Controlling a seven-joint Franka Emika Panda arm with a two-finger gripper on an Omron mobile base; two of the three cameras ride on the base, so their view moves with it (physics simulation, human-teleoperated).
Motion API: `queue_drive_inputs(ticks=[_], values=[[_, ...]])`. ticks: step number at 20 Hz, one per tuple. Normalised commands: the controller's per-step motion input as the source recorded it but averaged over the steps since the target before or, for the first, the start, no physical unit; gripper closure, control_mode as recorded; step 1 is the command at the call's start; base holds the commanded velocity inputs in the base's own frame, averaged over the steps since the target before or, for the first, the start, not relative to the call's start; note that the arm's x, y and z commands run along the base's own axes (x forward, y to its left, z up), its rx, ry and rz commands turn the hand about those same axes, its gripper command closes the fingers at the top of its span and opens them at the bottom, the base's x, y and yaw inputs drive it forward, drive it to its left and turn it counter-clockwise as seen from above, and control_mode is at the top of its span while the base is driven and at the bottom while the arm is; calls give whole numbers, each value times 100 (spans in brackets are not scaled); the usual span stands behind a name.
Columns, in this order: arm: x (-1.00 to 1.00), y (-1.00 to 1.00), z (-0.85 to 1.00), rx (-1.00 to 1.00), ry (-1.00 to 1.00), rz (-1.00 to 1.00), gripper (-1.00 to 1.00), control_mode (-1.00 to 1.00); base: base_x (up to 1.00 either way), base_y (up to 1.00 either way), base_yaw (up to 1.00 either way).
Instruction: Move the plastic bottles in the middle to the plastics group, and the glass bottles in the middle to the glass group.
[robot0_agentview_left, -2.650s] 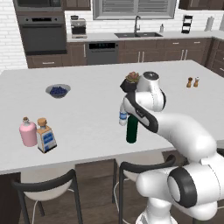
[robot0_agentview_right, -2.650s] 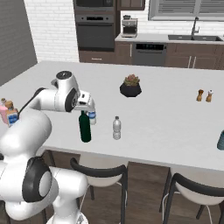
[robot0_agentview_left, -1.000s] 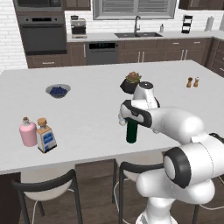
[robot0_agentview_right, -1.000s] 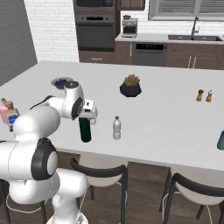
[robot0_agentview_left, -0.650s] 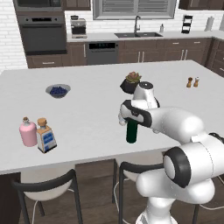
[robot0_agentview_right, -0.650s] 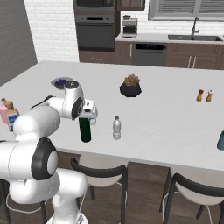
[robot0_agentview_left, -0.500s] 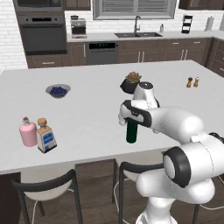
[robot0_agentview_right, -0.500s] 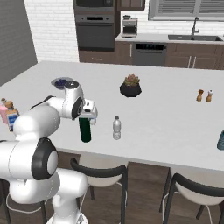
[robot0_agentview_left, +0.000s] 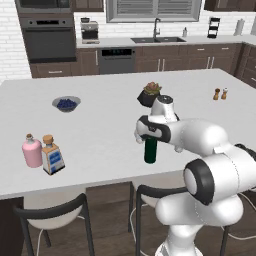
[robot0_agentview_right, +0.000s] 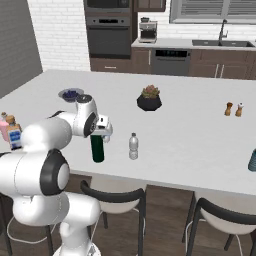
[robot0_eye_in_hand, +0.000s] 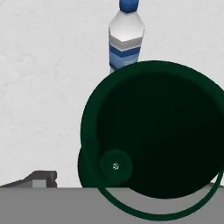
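One tall dark green wine bottle (robot0_agentview_left: 150, 150) upright near the front edge of the white island counter (robot0_agentview_left: 100, 125), about mid-width. Two small plastic water bottles: a plain clear one (robot0_agentview_right: 133, 146) just to the green bottle's right in the right base view, apart from it, and a blue-banded one (robot0_eye_in_hand: 126, 37) standing beyond the green bottle in the hand view. Two cork-stoppered bottles at the counter's left end, a rounded pink bottle (robot0_agentview_left: 31, 152) and a square blue-labelled bottle (robot0_agentview_left: 52, 156), side by side, close enough that contact cannot be judged. Two tiny shakers (robot0_agentview_left: 220, 93) far off toward the right end. One small bowl (robot0_agentview_left: 66, 103), one potted plant (robot0_agentview_left: 151, 94), and one teal object (robot0_agentview_right: 252, 160) cut off by the right edge of the right base view. Three dark stools (robot0_agentview_right: 112, 197) tucked under the front of the counter.

Arm folded low over the counter, forearm roughly level, hand pointing down directly above the green bottle. Gripper (robot0_agentview_left: 149, 135) at the bottle's neck, jaws spread as wide as they go, nothing clamped. From the hand camera, bottle top and dark shoulder seen straight from above, one finger tip (robot0_eye_in_hand: 41, 178) off to the lower left, clear of the glass.

Bowl holding dark blue berries. Dark pot holding a small reddish-green succulent. Contents of the bottles not discernible.
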Motion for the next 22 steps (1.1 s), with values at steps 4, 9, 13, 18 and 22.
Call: queue_drive_inputs(ticks=[4,9,13,18,22], values=[[1,0,0,0,0,0,-100,-100,0,0,0],[0,0,0,0,0,0,100,-100,0,0,0],[-17,0,3,0,-1,0,100,-100,0,0,0],[-45,32,28,2,-2,9,100,-100,0,0,0],[-12,78,20,2,-1,13,100,-100,0,0,0]])
